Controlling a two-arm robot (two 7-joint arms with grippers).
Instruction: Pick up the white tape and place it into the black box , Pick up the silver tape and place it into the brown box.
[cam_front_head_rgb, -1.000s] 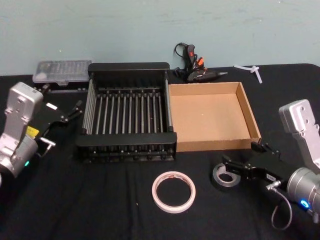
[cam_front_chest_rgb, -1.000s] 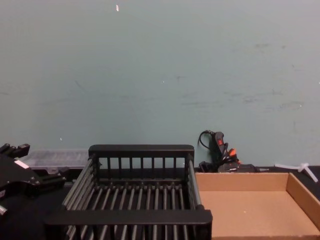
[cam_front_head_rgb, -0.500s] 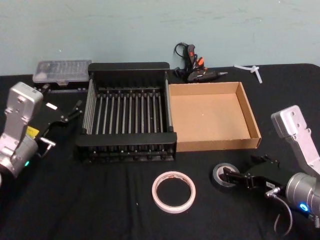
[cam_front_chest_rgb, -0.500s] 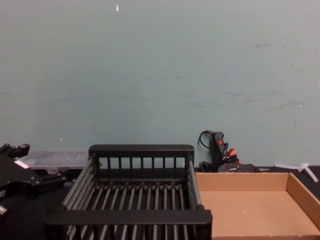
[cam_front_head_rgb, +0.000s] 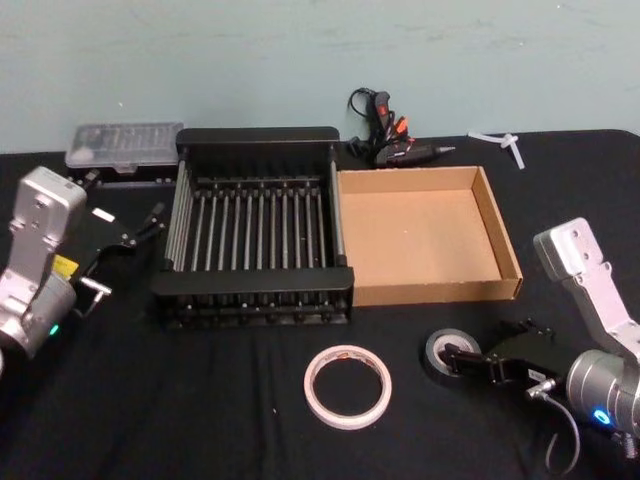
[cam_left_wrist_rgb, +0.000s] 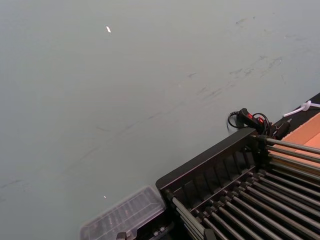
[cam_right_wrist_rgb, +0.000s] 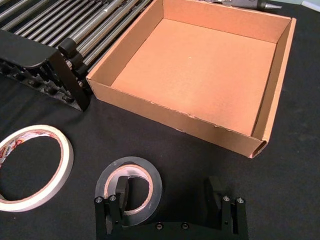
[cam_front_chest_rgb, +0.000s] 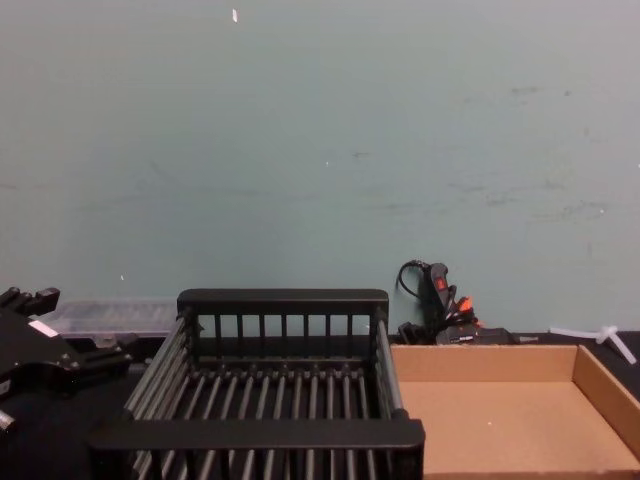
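Observation:
The silver tape (cam_front_head_rgb: 447, 352) lies flat on the black cloth in front of the brown box (cam_front_head_rgb: 430, 292). My right gripper (cam_front_head_rgb: 497, 350) is open and low over it; in the right wrist view one finger (cam_right_wrist_rgb: 120, 192) is inside the hole of the silver tape (cam_right_wrist_rgb: 129, 164) and the other stands outside, to its right. The white tape (cam_front_head_rgb: 347, 385) with red marks lies flat just to the left, also seen as the white tape (cam_right_wrist_rgb: 50, 134). The black box (cam_front_head_rgb: 257, 134) stands empty beside the brown box. My left gripper (cam_front_head_rgb: 148, 222) hangs open, parked left of the black box.
A glue gun (cam_front_head_rgb: 385, 130) with its cord lies behind the boxes. A clear plastic case (cam_front_head_rgb: 125, 143) sits at the back left. A white plastic piece (cam_front_head_rgb: 500, 140) lies at the back right. The wall rises close behind the table.
My right gripper has dropped and drawn in onto the silver tape, one finger now down in its hole. Neither tape has shifted, and the left arm is still.

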